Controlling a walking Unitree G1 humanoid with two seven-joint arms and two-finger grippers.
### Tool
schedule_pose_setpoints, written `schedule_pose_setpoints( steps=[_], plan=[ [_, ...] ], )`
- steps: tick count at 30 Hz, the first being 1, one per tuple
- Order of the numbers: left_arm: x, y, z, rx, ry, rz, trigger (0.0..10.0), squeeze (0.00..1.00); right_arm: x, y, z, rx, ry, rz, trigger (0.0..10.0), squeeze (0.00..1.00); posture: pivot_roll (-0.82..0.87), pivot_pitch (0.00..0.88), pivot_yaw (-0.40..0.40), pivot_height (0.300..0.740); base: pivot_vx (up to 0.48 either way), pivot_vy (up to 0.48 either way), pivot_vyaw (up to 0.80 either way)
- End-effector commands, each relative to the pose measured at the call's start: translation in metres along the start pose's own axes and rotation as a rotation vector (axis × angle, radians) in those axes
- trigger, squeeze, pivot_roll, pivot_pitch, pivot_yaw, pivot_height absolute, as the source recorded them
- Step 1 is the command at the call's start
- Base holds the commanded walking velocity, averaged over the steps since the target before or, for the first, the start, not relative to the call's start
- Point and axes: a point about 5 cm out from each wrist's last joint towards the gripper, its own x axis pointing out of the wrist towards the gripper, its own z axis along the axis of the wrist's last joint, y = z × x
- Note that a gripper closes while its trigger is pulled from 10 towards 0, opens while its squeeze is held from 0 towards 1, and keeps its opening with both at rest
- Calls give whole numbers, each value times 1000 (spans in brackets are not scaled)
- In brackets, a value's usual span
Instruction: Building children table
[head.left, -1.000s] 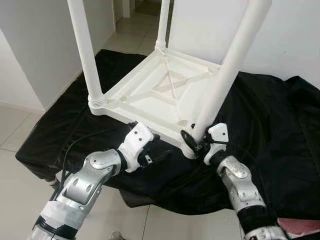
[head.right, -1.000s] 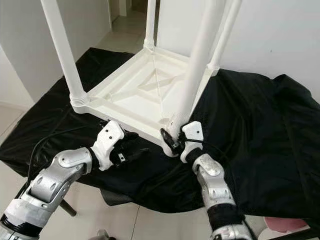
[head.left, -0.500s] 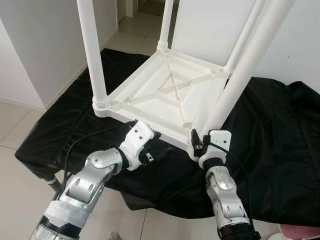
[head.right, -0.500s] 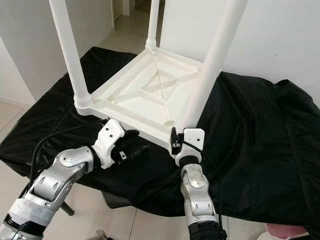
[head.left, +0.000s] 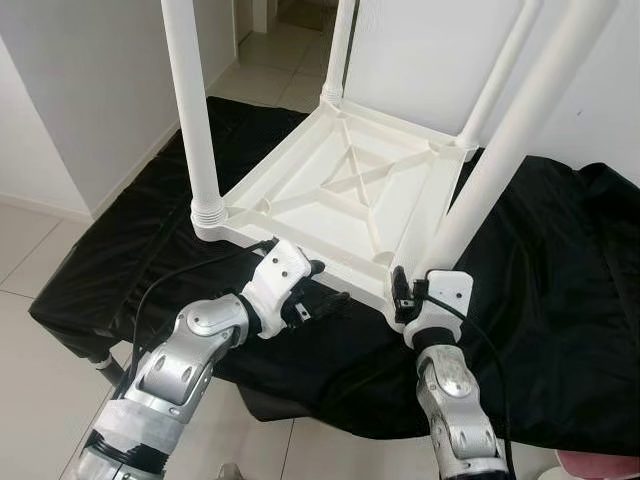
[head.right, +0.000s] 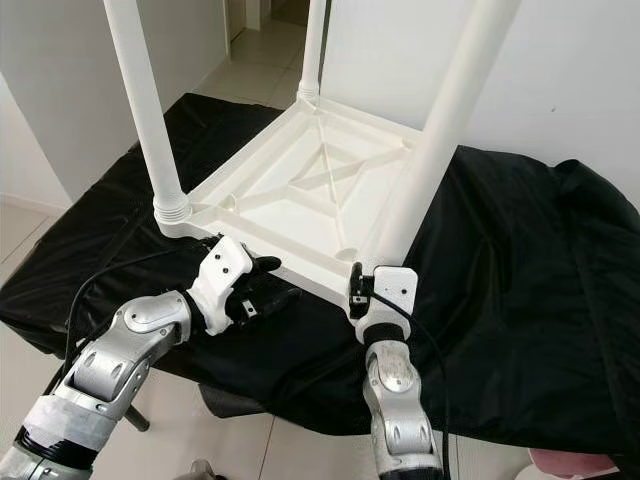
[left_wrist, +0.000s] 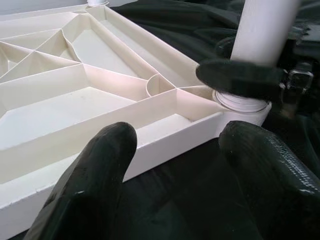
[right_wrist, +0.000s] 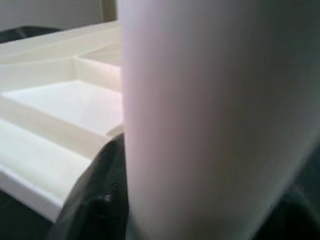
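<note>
Item: white plastic children's table (head.left: 330, 205), inverted, top down on a black cloth (head.left: 560, 260) at frame centre.

Far left: front-left leg (head.left: 190, 110), upright, seated in its threaded collar at the table's left corner.

Lower left: our left gripper (head.left: 318, 300), fingers spread wide and holding nothing, poised at the near edge rail. Its wrist view has one fingertip (left_wrist: 95, 175) lying across the rail and the other down beside it over the cloth.

Centre: ribbed underside with a cross brace; further legs rise at the two rear corners.

Lower centre-right: our right gripper (head.left: 412, 297), closed around the base of the near leg (head.left: 500, 150), just above the near corner socket.

Handling (our judgement): light, stiff, hollow moulding with a smooth and probably slippery surface; the legs look likely to lever the table over if pushed high up. Best hold is low on a leg, near the collar, or on the rail.

View differences: the left wrist view shows the near leg's collar (left_wrist: 240, 101) sitting in the socket, which the head views hide behind the gripper. The right wrist view gives a blurred leg close up.
</note>
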Motion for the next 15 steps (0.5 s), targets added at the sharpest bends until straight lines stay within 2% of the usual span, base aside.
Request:
schedule_pose_setpoints(
  steps=[1, 2, 10, 12, 13, 14, 15],
  plan=[
    [1, 0, -2, 8, 10, 21, 10000, 0, -3, -2, -3, -4, 12, 8, 10000, 1000, 4, 15, -88, 740, 0, 0, 0],
    [2, 0, -2, 8, 8, 22, 10000, 0, -4, 0, 1, 27, -11, 58, 10000, 1000, 3, 13, -92, 740, 0, 0, 0],
    [1, 0, -2, 8, 7, 25, 10000, 0, -6, -3, 9, 37, -55, 110, 10000, 1000, 3, 13, -92, 740, 0, 0, 0],
    [1, -2, -3, 5, 7, 26, 10000, 0, -6, -9, 11, 39, -70, 153, 10000, 1000, 7, 16, -99, 740, 0, 0, 0],
    [0, -3, -4, 4, 8, 25, 10000, 0, -5, -13, 11, 36, -67, 175, 10000, 780, 10, 20, -99, 740, 0, 0, 0],
    [-1, -4, -4, 2, 9, 23, 10000, 0, -4, -15, 11, 37, -61, 203, 10000, 318, 10, 20, -99, 740, 0, 0, 0],
    [-2, -5, -4, 1, 10, 20, 10000, 0, -2, -17, 11, 34, -64, 228, 10000, 0, 12, 23, -100, 740, 0, 0, 0]
  ],
)
